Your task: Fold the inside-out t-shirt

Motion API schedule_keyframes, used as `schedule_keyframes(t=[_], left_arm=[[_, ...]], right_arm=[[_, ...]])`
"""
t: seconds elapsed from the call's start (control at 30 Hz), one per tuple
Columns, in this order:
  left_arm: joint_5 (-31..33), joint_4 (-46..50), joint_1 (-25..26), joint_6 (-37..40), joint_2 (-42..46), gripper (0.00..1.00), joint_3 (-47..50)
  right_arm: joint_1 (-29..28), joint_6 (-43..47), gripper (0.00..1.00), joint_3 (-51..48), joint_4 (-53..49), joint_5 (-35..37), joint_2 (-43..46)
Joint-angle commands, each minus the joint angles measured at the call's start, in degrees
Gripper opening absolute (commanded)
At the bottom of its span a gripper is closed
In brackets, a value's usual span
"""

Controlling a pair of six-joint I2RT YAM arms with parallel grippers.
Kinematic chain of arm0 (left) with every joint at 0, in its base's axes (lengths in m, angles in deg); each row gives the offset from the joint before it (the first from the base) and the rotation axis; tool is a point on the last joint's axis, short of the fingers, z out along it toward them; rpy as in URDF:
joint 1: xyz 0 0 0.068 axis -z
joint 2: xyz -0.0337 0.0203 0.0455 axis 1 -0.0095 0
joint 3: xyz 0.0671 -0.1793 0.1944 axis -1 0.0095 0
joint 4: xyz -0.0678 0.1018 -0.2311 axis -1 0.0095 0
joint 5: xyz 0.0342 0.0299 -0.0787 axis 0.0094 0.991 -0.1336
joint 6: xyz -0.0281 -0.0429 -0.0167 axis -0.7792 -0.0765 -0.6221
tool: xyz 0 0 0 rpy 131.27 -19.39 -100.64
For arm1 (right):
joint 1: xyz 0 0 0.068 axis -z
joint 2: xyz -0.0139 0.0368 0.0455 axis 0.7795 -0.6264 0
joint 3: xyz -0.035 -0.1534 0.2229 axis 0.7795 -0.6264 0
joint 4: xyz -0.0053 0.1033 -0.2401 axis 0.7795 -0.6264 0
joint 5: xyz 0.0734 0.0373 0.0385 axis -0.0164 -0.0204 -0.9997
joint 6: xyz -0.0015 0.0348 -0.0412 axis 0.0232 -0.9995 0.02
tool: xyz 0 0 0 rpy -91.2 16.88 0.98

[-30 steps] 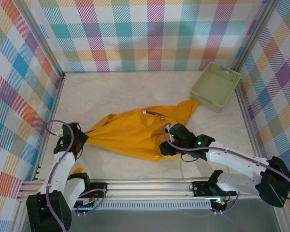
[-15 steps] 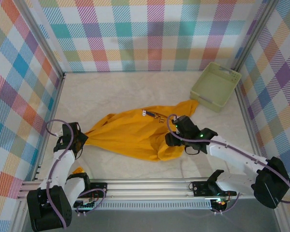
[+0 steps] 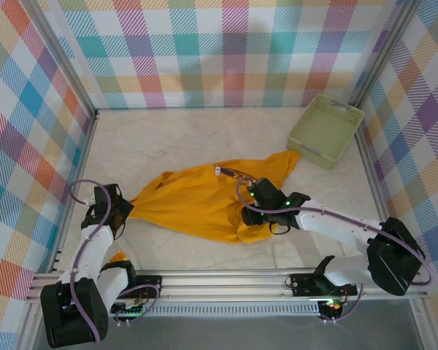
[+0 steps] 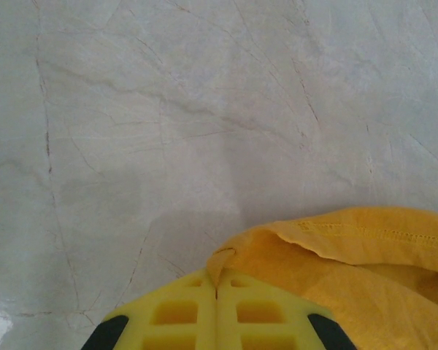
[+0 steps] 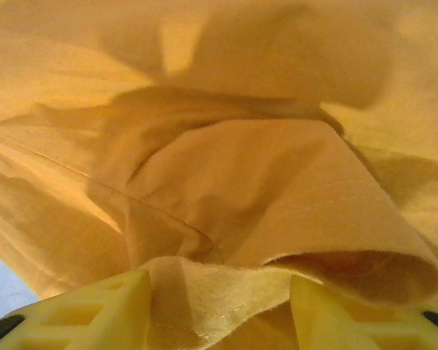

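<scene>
The inside-out t-shirt (image 3: 197, 200), mustard-orange, lies crumpled across the middle of the table, its small white label (image 3: 217, 170) at the upper edge. My left gripper (image 3: 124, 211) is at the shirt's left tip, shut on a pinch of its hem (image 4: 217, 266); the jaws (image 4: 217, 299) meet with cloth squeezed between them. My right gripper (image 3: 247, 217) sits on the shirt's lower right part. In the right wrist view its yellow fingers (image 5: 102, 310) stand apart, with a loose fold of the t-shirt (image 5: 241, 168) bulging between them.
A pale green basket (image 3: 325, 131) stands at the back right, just beyond the shirt's far corner. Bare marbled tabletop (image 4: 168, 109) lies ahead of the left gripper. Checked walls and metal rails (image 3: 226, 277) enclose the table.
My right gripper has come down a little over the shirt. Its jaws widened, then narrowed a little. The left gripper has held still, gripping the hem.
</scene>
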Motion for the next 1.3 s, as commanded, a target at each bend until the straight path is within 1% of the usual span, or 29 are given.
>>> schedule_keyframes(t=[0.0, 0.07, 0.2, 0.3, 0.37, 0.4, 0.53, 0.6, 0.7, 0.8, 0.9, 0.97, 1.07, 1.13, 1.2, 1.27], left_arm=[[-0.67, -0.86, -0.91, -0.61, -0.09, 0.01, -1.11], [-0.83, -0.92, -0.92, -0.65, -0.31, 0.01, -1.26], [-1.02, -0.92, -0.91, -0.53, -0.6, 0.0, -1.46], [-1.02, -0.65, -0.91, -0.48, -0.64, 0.0, -2.02], [-1.38, -0.47, -0.94, -0.31, -0.5, 0.0, -2.87], [-1.6, -0.44, -0.91, -0.22, -0.35, 0.0, -3.24], [-1.98, 0.03, -1.14, -0.12, 0.73, 0.0, -5.93], [-2.03, 0.67, -1.57, -0.05, 1.12, 0.0, -8.27], [-3.87, 0.83, -3.83, -0.63, 1.98, 0.0, -12.61], [-7.18, 0.1, -6.71, -1.31, 1.81, 0.0, -17.34], [-10.81, -0.56, -9.09, -1.45, 0.45, 0.0, -23.06], [-13.84, -0.89, -9.81, -1.59, -0.49, 0.0, -27.27], [-17.66, -0.6, -9.86, -1.78, -0.67, 0.0, -32.6], [-19.27, -0.68, -9.86, -2.14, 0.3, 0.0, -33.2], [-19.74, 0.94, -9.86, -1.82, 0.92, 0.0, -32.2], [-20.68, 1.32, -9.86, -1.37, 0.87, 0.0, -28.59]], right_arm=[[-0.8, 1.12, 0.49, 3.9, -0.44, 3.56, -2.19], [-1.34, 1.48, 0.44, 4.63, -1.32, 5.7, -3.91], [-1.71, 2.28, 0.23, 6.8, -3.85, 10.04, -5.2], [-1.71, 3.25, 0.1, 8.27, -6.16, 12.71, -2.69], [-1.58, 4.26, 0.02, 9.66, -8.38, 14.72, 0.51], [-1.43, 4.75, 0.0, 10.22, -9.23, 15.4, 2.15], [1.96, 7.3, 0.0, 13.94, -13.06, 14.87, 10.66], [5.18, 8.7, 0.0, 16.5, -15.01, 13.33, 14.22], [11.61, 10.85, 0.0, 20.72, -16.99, 10.82, 18.96], [17.54, 12.84, 0.0, 26.32, -18.3, 8.86, 21.07], [21.33, 14.07, 0.0, 32.14, -18.62, 8.86, 20.85], [23.59, 14.22, 0.0, 36.48, -18.91, 7.45, 20.12], [24.63, 14.25, 0.0, 40.29, -18.13, 5.75, 20.06], [24.62, 13.56, 0.01, 40.44, -18.08, 4.45, 19.86], [24.66, 12.74, 0.02, 38.28, -18.64, 1.17, 18.83], [24.61, 11.79, 0.04, 33.3, -18.29, -2.4, 16.91]])
